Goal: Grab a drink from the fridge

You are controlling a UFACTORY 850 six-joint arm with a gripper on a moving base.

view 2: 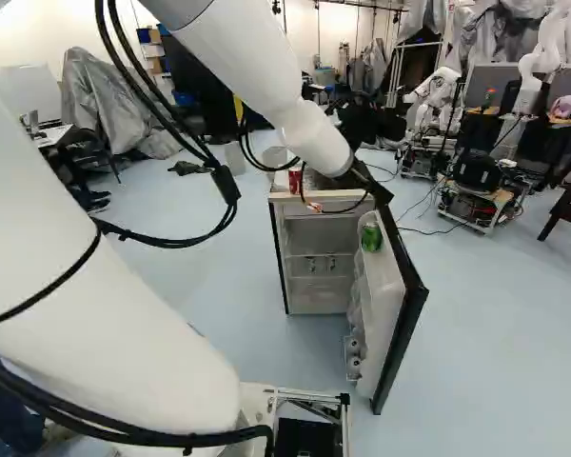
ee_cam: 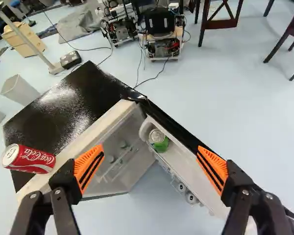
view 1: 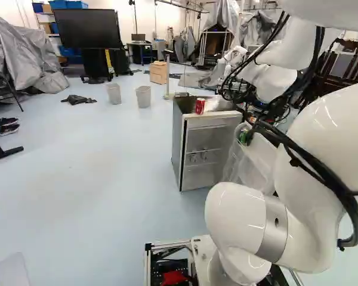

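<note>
Mini fridge (view 2: 319,297), door (view 2: 400,319) swung open. Gripper (view 2: 373,188) above it, 2 fingers wide apart, orange pads (ee_cam: 89,166) facing each other. 1 green soda can (ee_cam: 159,142) upright in top door shelf, ahead of the gap. 1 red soda can (view 1: 200,106) upright on fridge top.

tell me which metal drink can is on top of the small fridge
The red cylindrical can, the only one there; the green metal can sits in the open fridge door.

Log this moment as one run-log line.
black two-fingered gripper: open, empty | white-lined fridge door: open | green metal can: in door rack, ungrasped | red metal can: on fridge top
</note>
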